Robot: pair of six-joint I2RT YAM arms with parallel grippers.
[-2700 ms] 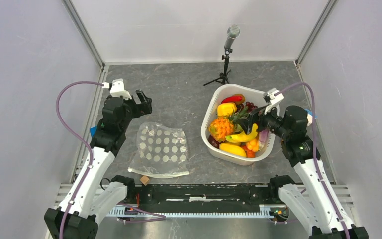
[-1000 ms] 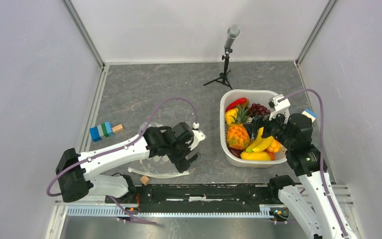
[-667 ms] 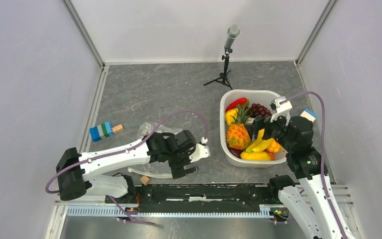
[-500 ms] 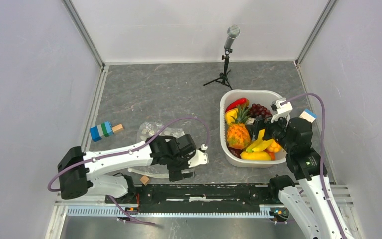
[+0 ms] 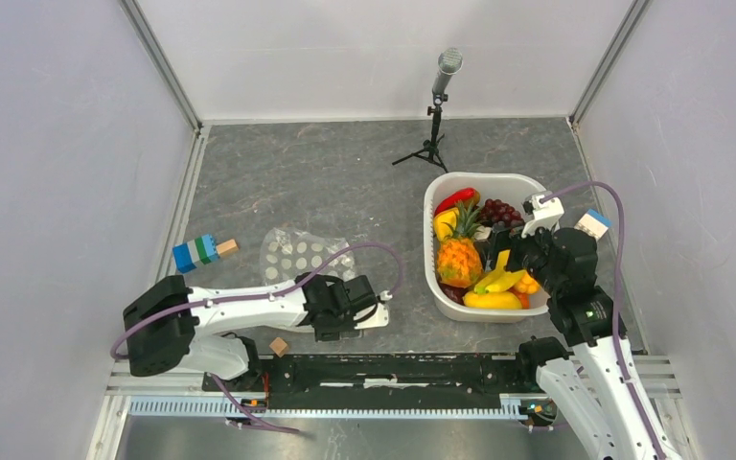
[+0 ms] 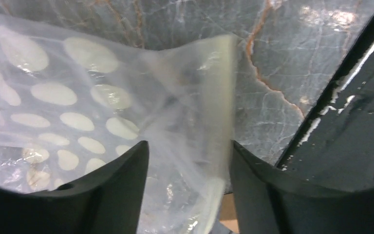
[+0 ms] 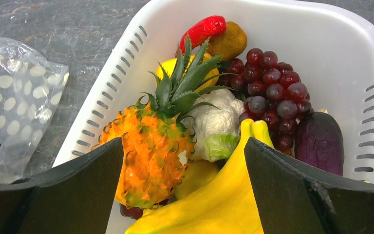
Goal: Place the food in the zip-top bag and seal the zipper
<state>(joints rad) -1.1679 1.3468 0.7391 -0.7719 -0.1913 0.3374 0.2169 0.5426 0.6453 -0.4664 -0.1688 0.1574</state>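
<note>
The zip-top bag (image 5: 299, 256) lies crumpled left of centre, clear with white dots. My left gripper (image 5: 337, 326) is low at its near edge. In the left wrist view the gripper (image 6: 190, 161) is open, with the bag (image 6: 78, 97) and its zipper (image 6: 232, 83) lying between the fingers. The food sits in the white basket (image 5: 441, 287): pineapple (image 7: 151, 146), bananas (image 7: 233, 195), grapes (image 7: 268, 97), cauliflower (image 7: 214, 119), red pepper (image 7: 204, 29). My right gripper (image 7: 184, 165) is open and empty just above the pineapple and bananas; it also shows in the top view (image 5: 500, 251).
A microphone on a tripod (image 5: 438, 105) stands at the back. Coloured blocks (image 5: 199, 252) lie left of the bag and a small wooden cube (image 5: 278, 346) by the black rail (image 5: 422, 369) at the near edge. A purple eggplant (image 7: 319, 141) is in the basket.
My left arm swept from behind the bag across it to its near edge, and the bag bunched up. The basket shifted right and straightened early on. My right gripper has since stayed over it.
</note>
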